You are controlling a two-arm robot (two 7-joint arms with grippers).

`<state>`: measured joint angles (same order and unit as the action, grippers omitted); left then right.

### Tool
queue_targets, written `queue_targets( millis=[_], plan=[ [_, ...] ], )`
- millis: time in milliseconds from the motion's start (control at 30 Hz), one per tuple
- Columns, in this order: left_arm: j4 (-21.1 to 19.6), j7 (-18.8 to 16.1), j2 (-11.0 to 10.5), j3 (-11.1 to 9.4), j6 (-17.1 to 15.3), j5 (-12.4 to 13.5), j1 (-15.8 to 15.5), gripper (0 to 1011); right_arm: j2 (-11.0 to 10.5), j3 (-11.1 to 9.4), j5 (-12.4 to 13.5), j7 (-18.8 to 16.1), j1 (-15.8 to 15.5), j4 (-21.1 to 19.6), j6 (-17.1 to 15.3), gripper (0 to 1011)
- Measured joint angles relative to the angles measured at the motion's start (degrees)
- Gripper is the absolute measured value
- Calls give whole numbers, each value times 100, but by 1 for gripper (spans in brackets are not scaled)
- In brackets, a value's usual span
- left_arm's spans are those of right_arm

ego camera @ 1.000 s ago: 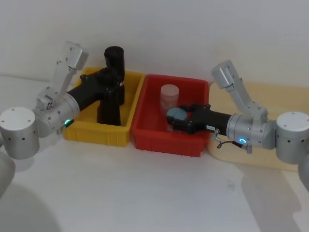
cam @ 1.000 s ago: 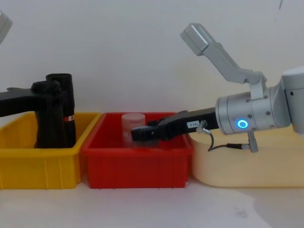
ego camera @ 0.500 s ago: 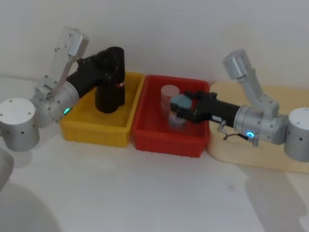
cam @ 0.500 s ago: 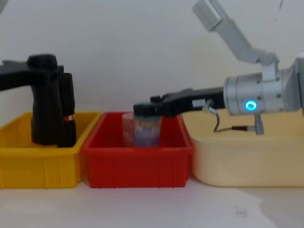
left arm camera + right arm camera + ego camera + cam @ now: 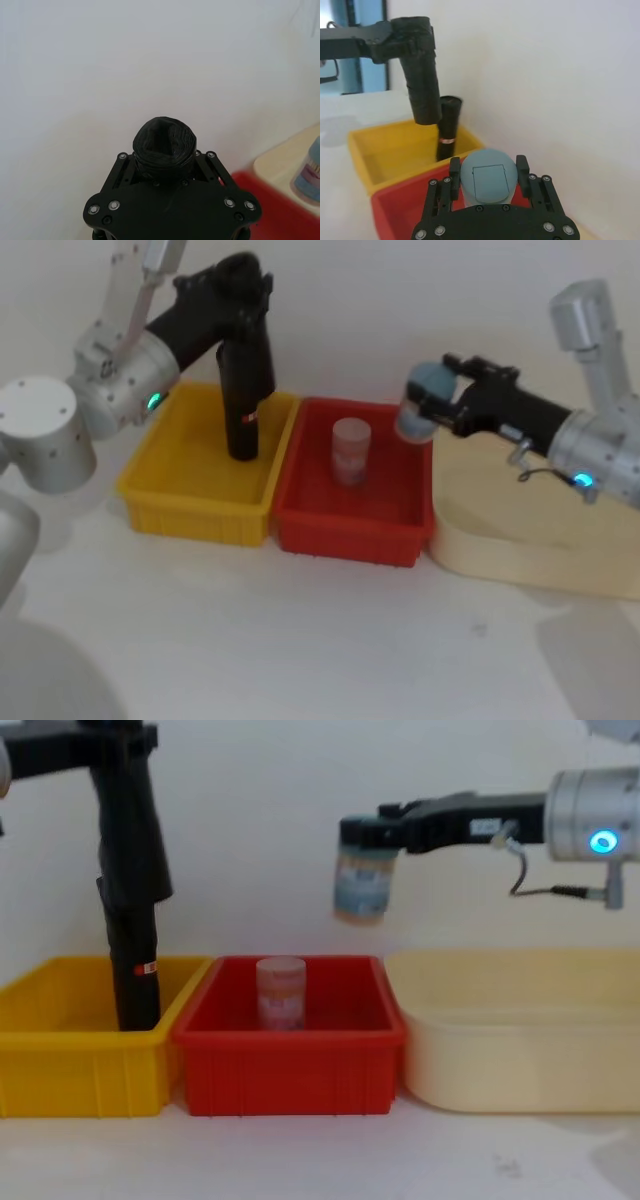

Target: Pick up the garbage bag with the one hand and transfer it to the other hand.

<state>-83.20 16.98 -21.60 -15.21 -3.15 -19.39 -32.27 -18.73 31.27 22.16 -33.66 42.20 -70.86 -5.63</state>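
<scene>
The left claw (image 5: 243,278) clamps the garbage bag (image 5: 250,360) near its top, upright above the yellow bin (image 5: 190,515), probably for handover, but the right claw (image 5: 428,392), well right of the bin, grips a jar (image 5: 412,422).

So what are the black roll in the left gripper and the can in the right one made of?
The garbage bag in the left gripper: thin plastic film by the look, black, rolled tight, creased folds at its end. The can in the right gripper: the lid looks like smooth matte grey-blue plastic; the body has a printed label, its material unclear.
</scene>
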Motion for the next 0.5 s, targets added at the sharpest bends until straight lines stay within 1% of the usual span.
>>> queue_targets(
  millis=[100, 133, 200, 233, 333, 500],
  plan=[
    [10, 126, 79, -39, -11, -62, -169, 348, -190, -163, -35, 230, -141, -353, -60, 647],
    [23, 154, 99, -54, -14, -76, -210, 348, -190, -163, -35, 230, -141, -353, -60, 647],
    [61, 245, 152, -95, -23, -120, -318, 348, -300, -259, -49, 336, -234, -541, -88, 647],
    [61, 245, 152, -95, -23, -120, -318, 348, -346, -305, -55, 392, -284, -617, -105, 647],
    [145, 423, 244, -177, -43, -210, -497, 348, -533, -490, -59, 584, -493, -889, -154, 647],
    [265, 652, 357, -287, -85, -338, -687, 348, -741, -738, -1, 748, -791, -1167, -185, 647]
  ],
)
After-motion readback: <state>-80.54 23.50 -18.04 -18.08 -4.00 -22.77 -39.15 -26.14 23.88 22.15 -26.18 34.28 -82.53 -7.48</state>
